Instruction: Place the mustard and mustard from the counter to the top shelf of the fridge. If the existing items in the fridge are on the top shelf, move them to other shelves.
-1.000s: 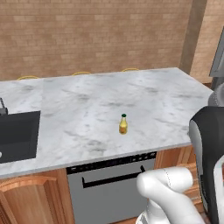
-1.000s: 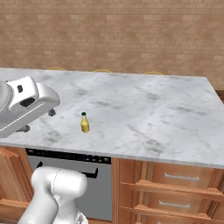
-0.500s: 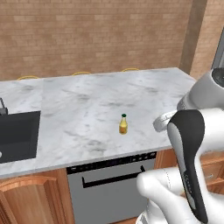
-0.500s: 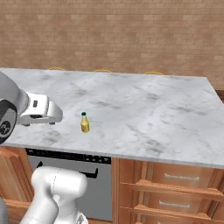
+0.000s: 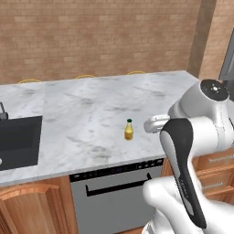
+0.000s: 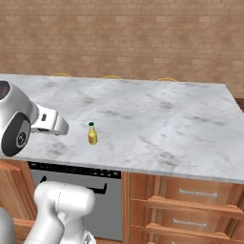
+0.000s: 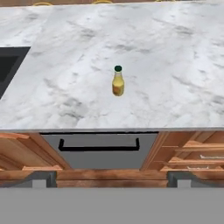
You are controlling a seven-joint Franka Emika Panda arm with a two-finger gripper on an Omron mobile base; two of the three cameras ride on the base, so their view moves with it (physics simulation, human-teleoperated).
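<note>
While the mustard bottle point(image 7: 117, 81) stood upright at the frame's centre on the counter point(image 7: 175, 52), the gripper point(image 7: 112, 179) hung back at the bottom edge. Its jaws were spread wide, likely readied for a grab.

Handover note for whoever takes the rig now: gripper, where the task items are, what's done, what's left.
Gripper: open, empty, held back from the counter edge and looking at the bottle from in front.
Mustard: one slim orange-tinted bottle, upright on the counter near its front edge, above the oven, untouched.
Sink is at the counter's left end.
Fridge: a grey edge at the far right of the left base view may be it; I cannot tell.
Done: nothing visible from here.
Left: grasp this bottle, carry it to the fridge's top shelf, handle the second mustard, and check whether anything already sits on that shelf.
</note>
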